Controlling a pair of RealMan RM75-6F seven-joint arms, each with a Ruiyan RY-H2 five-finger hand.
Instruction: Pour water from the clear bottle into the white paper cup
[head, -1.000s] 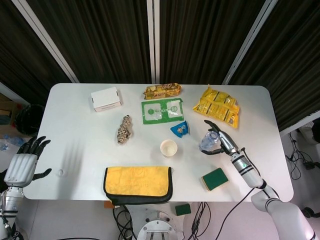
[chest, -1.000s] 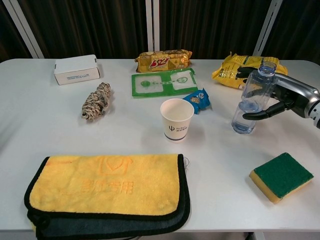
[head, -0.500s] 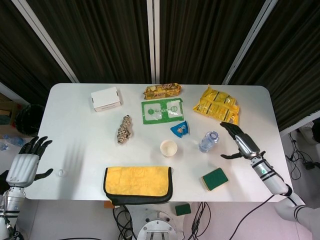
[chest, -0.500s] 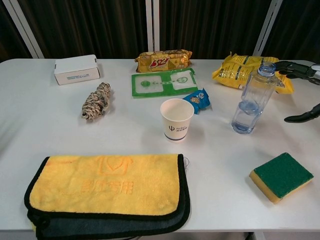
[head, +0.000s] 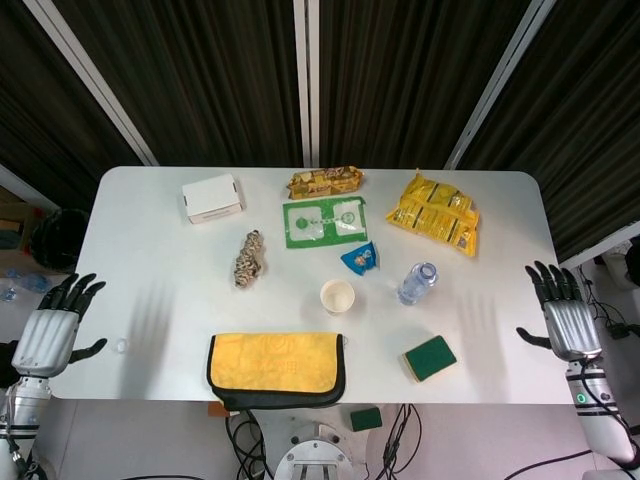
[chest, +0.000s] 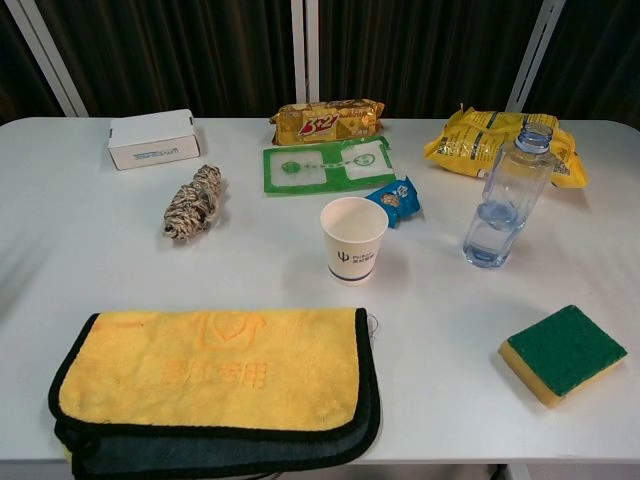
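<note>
The clear bottle (chest: 505, 198) stands upright and uncapped on the table, right of centre, also visible from above (head: 417, 283). The white paper cup (chest: 353, 238) stands upright to its left, seen from above too (head: 337, 297). My right hand (head: 563, 313) hangs open off the table's right edge, far from the bottle, fingers spread. My left hand (head: 52, 325) is open off the left edge, holding nothing. Neither hand shows in the chest view.
A yellow cloth (chest: 215, 375) lies at the front. A green sponge (chest: 563, 352) sits front right. At the back are a white box (chest: 151, 138), a biscuit pack (chest: 326, 120), a yellow bag (chest: 495, 145), a green sheet (chest: 326, 164), a blue wrapper (chest: 397, 198) and a rope bundle (chest: 193, 202).
My right hand has let go of the bottle and drawn back to the right, off the table. The bottle stays upright where it was. The left hand barely moved.
</note>
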